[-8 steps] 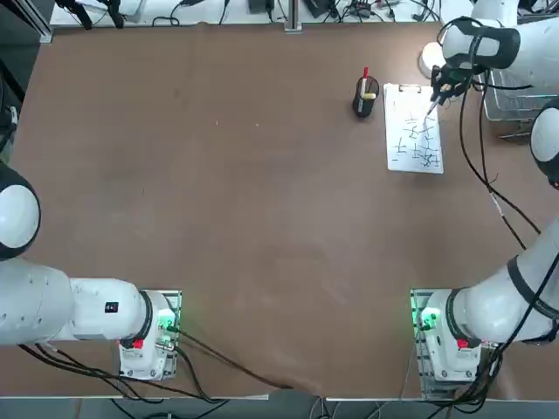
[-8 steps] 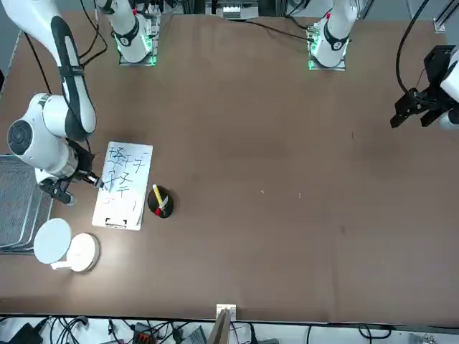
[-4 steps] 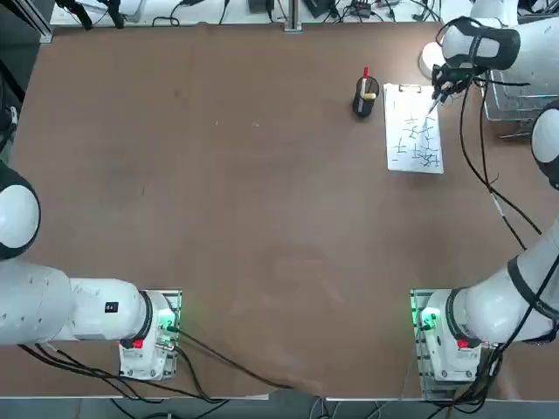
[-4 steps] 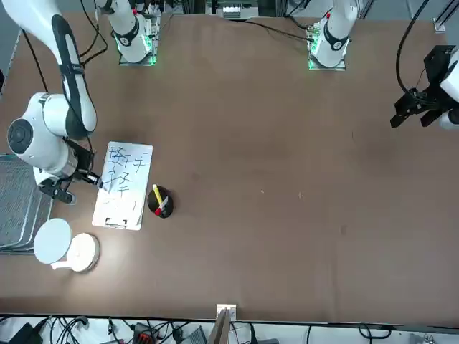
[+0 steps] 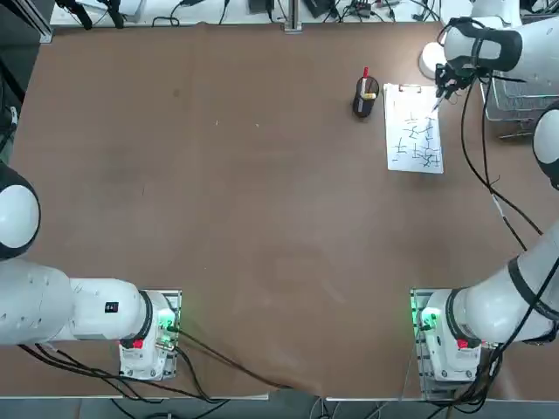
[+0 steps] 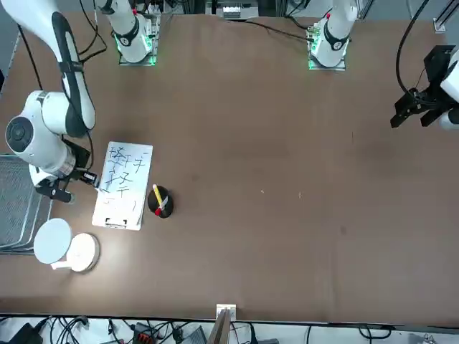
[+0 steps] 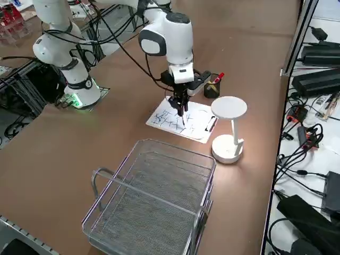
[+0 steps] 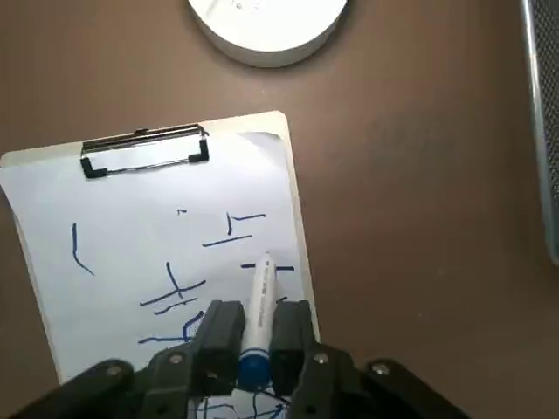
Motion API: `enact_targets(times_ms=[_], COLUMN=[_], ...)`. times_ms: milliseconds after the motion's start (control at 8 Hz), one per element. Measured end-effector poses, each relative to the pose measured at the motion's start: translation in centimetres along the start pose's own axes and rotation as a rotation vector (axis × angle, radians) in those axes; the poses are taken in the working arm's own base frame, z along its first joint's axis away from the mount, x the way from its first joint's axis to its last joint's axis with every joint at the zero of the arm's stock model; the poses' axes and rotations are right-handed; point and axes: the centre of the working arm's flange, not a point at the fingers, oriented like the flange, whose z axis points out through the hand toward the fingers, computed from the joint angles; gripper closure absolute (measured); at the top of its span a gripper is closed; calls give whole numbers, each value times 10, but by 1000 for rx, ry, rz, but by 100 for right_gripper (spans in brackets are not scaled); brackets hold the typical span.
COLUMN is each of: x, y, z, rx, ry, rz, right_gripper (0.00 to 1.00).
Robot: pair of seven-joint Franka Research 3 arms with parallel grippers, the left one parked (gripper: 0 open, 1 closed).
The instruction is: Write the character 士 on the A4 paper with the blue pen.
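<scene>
The A4 paper lies clipped on a board at the far right of the table, with several dark strokes on it. It also shows in the front view, the right side view and the wrist view. My right gripper hangs over the sheet's outer long edge, shut on the blue pen. The pen's tip sits at a short blue stroke near that edge. Whether it touches the sheet I cannot tell.
A dark pen holder with a red-topped pen stands beside the paper's inner long edge. A white round-headed lamp is just beyond the clip end. A wire basket sits at the table's right edge.
The right gripper and pen have shifted a little sideways, across the sheet toward its outer long edge.
</scene>
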Motion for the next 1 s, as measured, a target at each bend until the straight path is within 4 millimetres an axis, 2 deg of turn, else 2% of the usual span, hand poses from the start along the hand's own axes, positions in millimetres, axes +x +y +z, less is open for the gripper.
enact_targets(times_ms=[1000], x=[3], y=[13], z=[4], rx=[-3], ry=[3], rz=[-8], right_gripper=[79])
